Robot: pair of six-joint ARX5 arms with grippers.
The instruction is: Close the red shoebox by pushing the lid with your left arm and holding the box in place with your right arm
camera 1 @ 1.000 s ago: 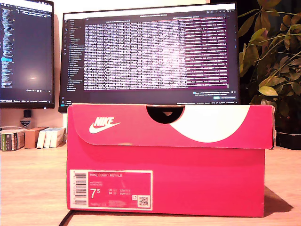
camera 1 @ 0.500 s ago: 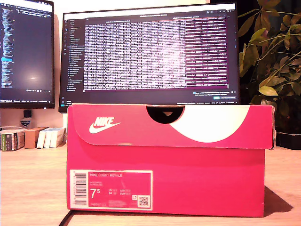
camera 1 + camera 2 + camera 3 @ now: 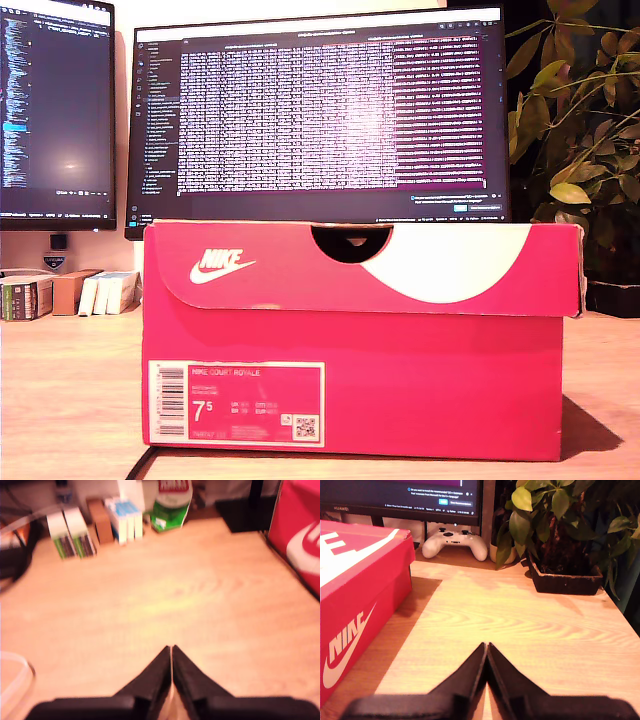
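**Red shoebox sitting lidded on the wooden surface, both end effectors closed and clear of it**

In the exterior view I am seeing the red cardboard shoebox (image 3: 355, 340) filling the middle of the frame, standing on the pale wood-grain surface (image 3: 60, 390). Its red lid with the white swoosh (image 3: 360, 265) is lying over the top, its front flap hanging down over the box wall, with a half-round finger notch cut in the upper edge. A white size label is stuck low on the box toward the exterior view's left. Neither arm is showing in this view.

The wrist views are giving me what the exterior view is not. My first end effector (image 3: 171, 652) is hovering over bare surface, its two black tapered fingers pressed together and gripping nothing; one red-and-white corner of the box is showing at the picture's edge, well apart from the tips. A row of small cartons (image 3: 95, 525) is standing at the far side of the surface.

My second end effector (image 3: 486, 650) is likewise closed and empty, with the box's glossy side just beside it but not touching. Beyond it, a white game controller (image 3: 454, 544) is lying under the dark monitor (image 3: 400, 497), and a leafy green plant in a dark rectangular planter (image 3: 562, 572) is sitting nearby.
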